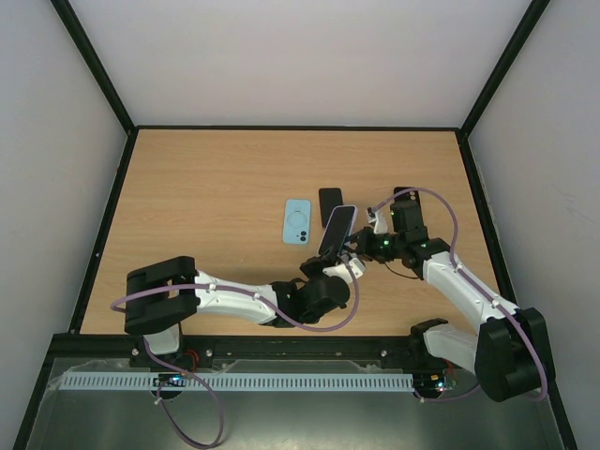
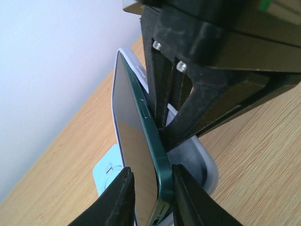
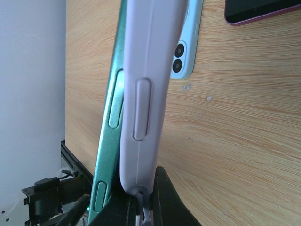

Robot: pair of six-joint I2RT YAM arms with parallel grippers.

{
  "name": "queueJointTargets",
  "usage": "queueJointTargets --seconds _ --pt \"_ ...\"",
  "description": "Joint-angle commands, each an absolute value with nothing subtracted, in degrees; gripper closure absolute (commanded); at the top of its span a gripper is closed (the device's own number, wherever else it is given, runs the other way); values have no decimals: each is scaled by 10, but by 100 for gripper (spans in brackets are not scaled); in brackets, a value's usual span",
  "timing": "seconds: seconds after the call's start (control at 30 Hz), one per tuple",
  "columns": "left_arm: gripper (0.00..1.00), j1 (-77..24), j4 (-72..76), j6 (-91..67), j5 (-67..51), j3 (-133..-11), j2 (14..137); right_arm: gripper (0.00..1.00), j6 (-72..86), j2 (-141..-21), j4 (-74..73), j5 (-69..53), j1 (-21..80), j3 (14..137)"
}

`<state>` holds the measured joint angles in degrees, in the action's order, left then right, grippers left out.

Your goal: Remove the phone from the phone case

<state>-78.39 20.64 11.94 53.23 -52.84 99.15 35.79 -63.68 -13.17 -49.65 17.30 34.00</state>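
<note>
We find the phone (image 1: 337, 230) held up off the table (image 1: 206, 187), a little toward 4 o'clock from the table's middle in the top view. It is held at a tilt and leans toward 1 o'clock.

The left gripper (image 1: 330, 265) reaches in from 8 o'clock. In the left wrist view its two fingers (image 2: 123, 200) are closing on the lower end of the phone, one on the dark screen side and one on the green back edge.

The right gripper (image 1: 361, 246) comes in from 4 o'clock and meets the same bundle from the other side. In the right wrist view it is clamped on the end of the pale lilac case (image 3: 146, 94). Its fingertips are cut off by the bottom of that frame, so we read the grip as closed without seeing the contact fully.

The phone is partly out of the case. In the right wrist view its green side (image 3: 110, 132) runs beside the lilac shell and parts from it toward 6 o'clock. In the left wrist view the hollow of the case lies open at 4 o'clock of the phone, while the two meet at 12 o'clock.

Three other items lie flat on the table, apart from the held phone:
- A light blue phone (image 1: 297, 221) lies at 9 o'clock of it, lenses up.
- A dark phone (image 1: 330, 204) lies at 12 o'clock of it, just beside the blue one.
- Another dark phone lies at 2 o'clock of it, partly hidden by the right arm.
</note>
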Motion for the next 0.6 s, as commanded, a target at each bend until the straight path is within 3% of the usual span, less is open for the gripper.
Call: queueJointTargets --seconds 0.0,0.13,0.23,0.57 --pt "78 -766 200 133 594 -520 983 98 351 -617 -139 -528 173 339" --pt "86 -765 205 139 594 -527 980 98 356 -616 -130 -524 173 337" --pt "97 -766 211 139 597 -530 974 98 353 -617 -130 -516 173 339" --pt "97 -766 211 100 570 -543 919 98 320 -618 -160 -396 166 350"
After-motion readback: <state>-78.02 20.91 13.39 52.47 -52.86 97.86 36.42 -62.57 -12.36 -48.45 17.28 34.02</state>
